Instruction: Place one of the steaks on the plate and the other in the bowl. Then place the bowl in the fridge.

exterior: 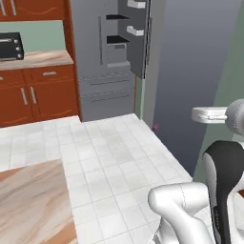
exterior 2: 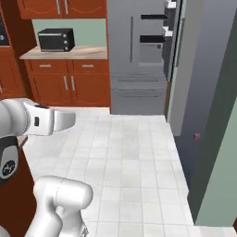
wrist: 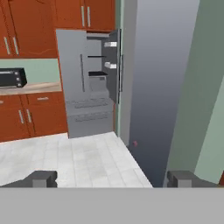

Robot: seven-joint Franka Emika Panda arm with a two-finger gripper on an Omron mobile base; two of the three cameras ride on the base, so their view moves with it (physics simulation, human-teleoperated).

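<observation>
A grey steel fridge (exterior: 102,71) is set among red-brown cabinets (exterior: 35,93); the floor (exterior: 119,162) is tiled white, the toaster oven (exterior 2: 55,40) black.

- My arm (exterior: 190,209) rises from the base, bends at a white elbow and folds back up through a dark joint.
- My wrist link (exterior 2: 44,120) lies level, well above the floor.
- My gripper (wrist: 111,179) points forward, its fingertips (wrist: 41,178) spread wide apart, nothing between them.
</observation>
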